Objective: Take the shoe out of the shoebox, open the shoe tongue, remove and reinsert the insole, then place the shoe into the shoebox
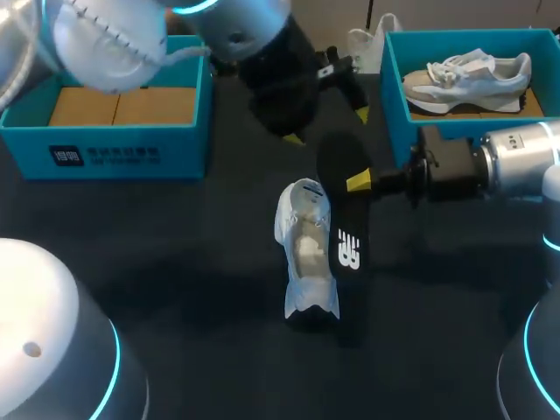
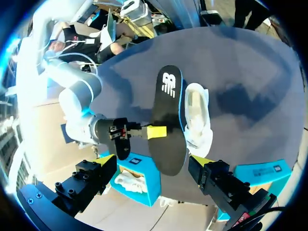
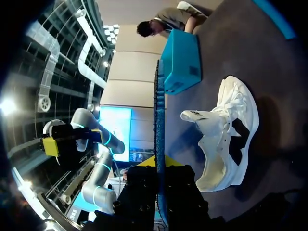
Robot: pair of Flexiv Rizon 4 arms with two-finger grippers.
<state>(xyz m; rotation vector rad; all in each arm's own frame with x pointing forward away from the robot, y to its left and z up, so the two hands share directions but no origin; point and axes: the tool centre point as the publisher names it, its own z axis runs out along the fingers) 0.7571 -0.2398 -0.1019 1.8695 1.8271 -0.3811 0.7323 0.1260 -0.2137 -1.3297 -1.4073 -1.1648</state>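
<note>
A white shoe [image 1: 306, 254] lies on the dark table's middle, its opening up and tongue pulled back. My right gripper [image 1: 359, 182] is shut on a black insole [image 1: 346, 219], which it holds flat right beside the shoe, slightly above it. In the right wrist view the insole [image 3: 159, 120] runs edge-on out from between the fingers, with the shoe [image 3: 226, 139] lying alongside. My left gripper [image 1: 327, 125] hangs open above the insole's far end, nothing between its fingers. From the left wrist the insole [image 2: 168, 115] and shoe [image 2: 197, 118] show below.
A blue shoebox [image 1: 114, 153] with cardboard inside stands at the back left. Another blue box [image 1: 394, 96] at the back right holds a grey-white shoe [image 1: 468, 79]. My right arm [image 1: 499, 162] stretches in front of that box.
</note>
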